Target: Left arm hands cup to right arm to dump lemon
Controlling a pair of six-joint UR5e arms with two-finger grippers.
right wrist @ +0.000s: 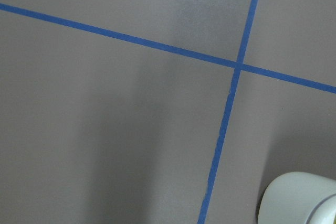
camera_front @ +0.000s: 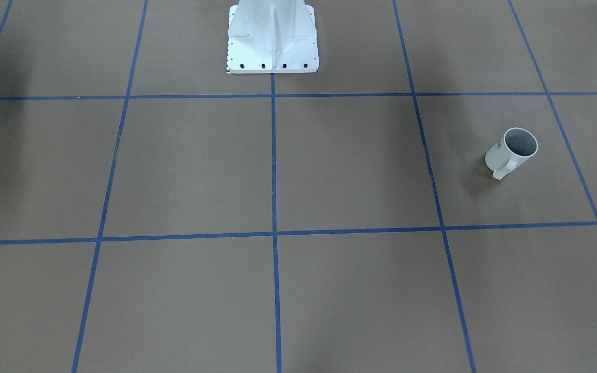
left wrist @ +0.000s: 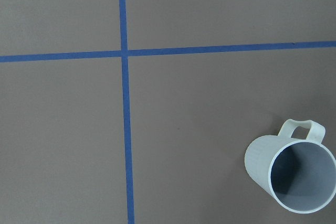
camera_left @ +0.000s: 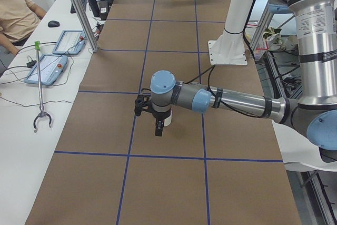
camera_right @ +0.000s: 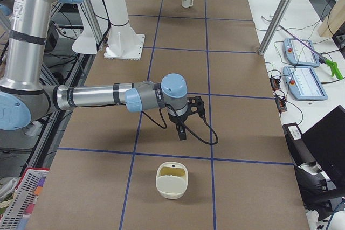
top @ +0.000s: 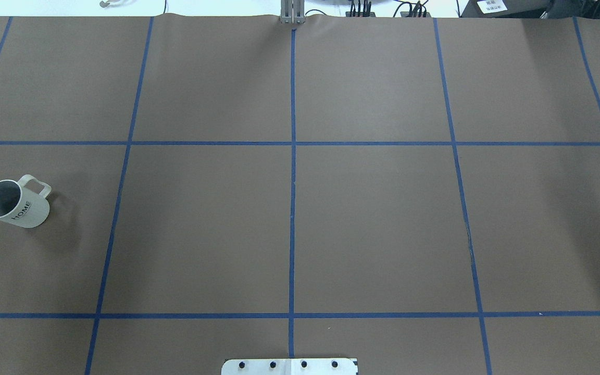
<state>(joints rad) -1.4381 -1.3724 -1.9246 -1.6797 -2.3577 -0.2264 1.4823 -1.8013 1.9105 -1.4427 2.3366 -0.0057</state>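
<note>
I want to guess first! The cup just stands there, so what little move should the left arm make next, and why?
Probably slide the left end effector over the cup. The cup stands upright and free, but sits in the left wrist view's bottom-right corner, so the grasp looks not lined up yet.

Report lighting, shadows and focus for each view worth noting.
Front-facing view: even light, broad soft shadows on the table, a faint one beside the cup. Overhead view: far edge beyond the table is blown out white. Left wrist view: sharp, evenly lit. Right wrist view: a wide dark shadow band, the pale container cropped at the corner.
</note>
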